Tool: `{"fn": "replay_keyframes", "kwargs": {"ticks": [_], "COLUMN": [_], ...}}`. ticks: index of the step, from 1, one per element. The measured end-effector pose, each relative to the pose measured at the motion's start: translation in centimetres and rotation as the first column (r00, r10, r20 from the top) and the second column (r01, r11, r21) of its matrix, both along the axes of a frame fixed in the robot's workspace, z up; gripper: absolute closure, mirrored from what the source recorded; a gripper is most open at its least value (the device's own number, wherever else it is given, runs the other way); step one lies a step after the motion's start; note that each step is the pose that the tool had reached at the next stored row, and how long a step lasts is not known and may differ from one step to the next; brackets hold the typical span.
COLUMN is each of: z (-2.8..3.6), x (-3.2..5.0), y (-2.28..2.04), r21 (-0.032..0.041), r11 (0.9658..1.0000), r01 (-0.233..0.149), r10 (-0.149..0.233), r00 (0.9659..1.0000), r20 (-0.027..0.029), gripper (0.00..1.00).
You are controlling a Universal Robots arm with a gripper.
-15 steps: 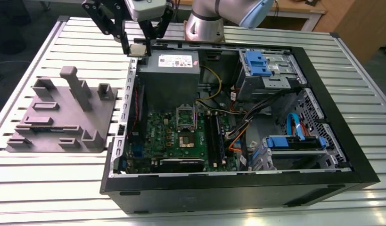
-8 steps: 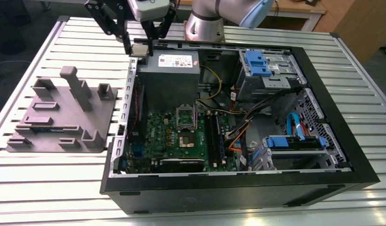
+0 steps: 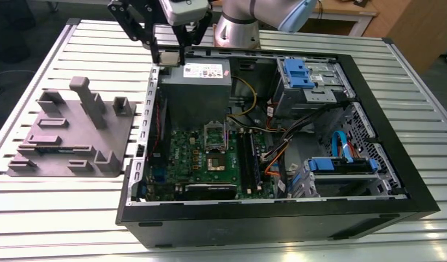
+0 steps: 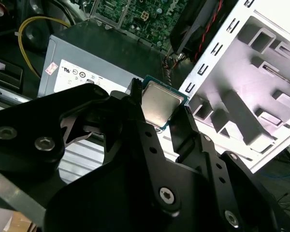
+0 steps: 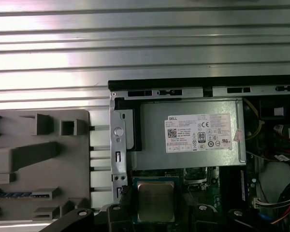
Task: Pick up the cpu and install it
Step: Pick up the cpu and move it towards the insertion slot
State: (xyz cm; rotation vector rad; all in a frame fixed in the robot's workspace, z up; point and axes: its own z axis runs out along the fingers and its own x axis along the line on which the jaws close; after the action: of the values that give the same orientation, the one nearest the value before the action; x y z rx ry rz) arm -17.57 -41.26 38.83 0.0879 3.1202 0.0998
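The cpu [image 4: 159, 104], a small square chip with a silvery top, is clamped between the black fingers [image 4: 135, 104] of my gripper [image 4: 160, 110], which is shut on it. The first wrist view shows the cpu [image 5: 155, 200] held flat over the edge of the dark green motherboard. In the exterior view my gripper [image 3: 168, 53] hangs with the cpu [image 3: 169, 58] above the far corner of the open computer case [image 3: 398, 180], on the exterior view's left, beside the grey power supply [image 3: 197, 90]. The motherboard's open socket [image 3: 216, 158] lies nearer the camera, below the power supply.
A grey moulded parts fixture [image 3: 70, 136] sits on the slatted metal table on the exterior view's left of the case. Inside the case are blue drive brackets [image 3: 299, 73], cables [image 3: 281, 147] and a dark card [image 3: 208, 191]. The power supply [image 5: 193, 133] carries a white label.
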Motion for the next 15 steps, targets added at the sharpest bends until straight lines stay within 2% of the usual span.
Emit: {"fn": "replay_keyframes", "kwargs": {"ticks": [5,15], "z": [-0.01,-0.01], "x": [0.34,0.4], "y": [0.0,0.0], "r21": [0.0001,0.0], "r11": [1.0,1.0], "r01": [0.0,0.0], "r10": [0.0,0.0], "r00": [1.0,1.0], "r20": [0.0,0.0], "gripper": [0.53,0.53]}}
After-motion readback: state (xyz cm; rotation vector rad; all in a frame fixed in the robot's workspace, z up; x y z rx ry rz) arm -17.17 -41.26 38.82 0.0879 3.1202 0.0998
